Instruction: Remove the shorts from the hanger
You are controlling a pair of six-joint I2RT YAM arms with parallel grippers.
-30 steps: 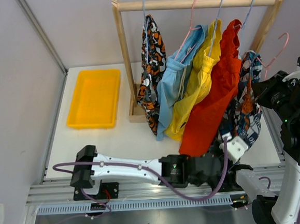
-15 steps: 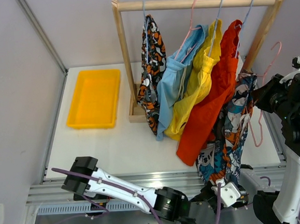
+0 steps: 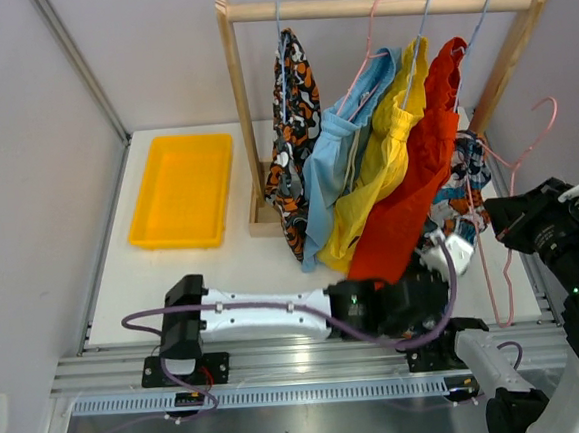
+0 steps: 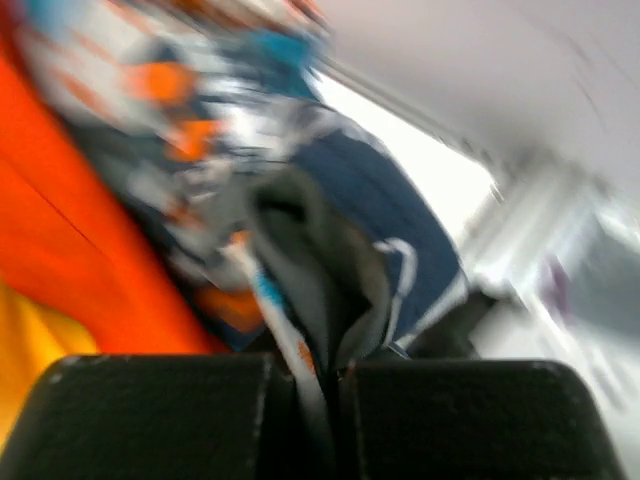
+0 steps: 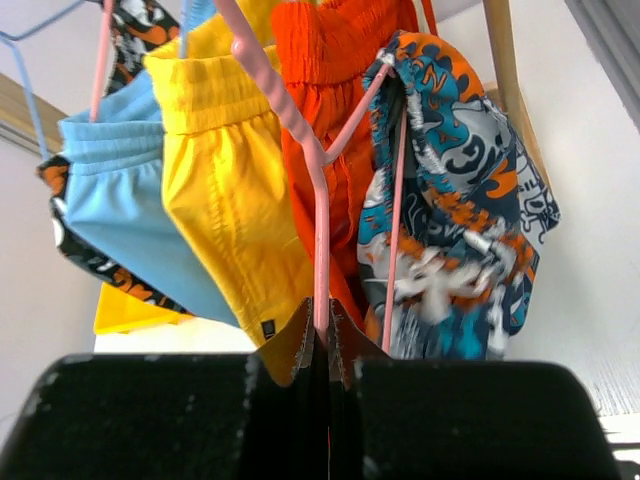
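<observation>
Four pairs of shorts hang on the wooden rail: blotch print, light blue, yellow and red-orange. The dark blue cartoon shorts are off the rail, draped on a pink hanger. My right gripper is shut on that hanger's wire, with the cartoon shorts hanging just left of it. My left gripper is shut on a fold of the cartoon shorts, below the red-orange pair. The left wrist view is blurred.
A yellow tray lies at the table's left. The rack's left post stands on a wooden base; its right post slants behind the hanger. The metal frame edge runs along the front.
My left gripper pulled the cartoon shorts down past the front edge, then came back toward the rack with the fabric bunched. My right arm has moved toward the front edge with the pink hanger.
</observation>
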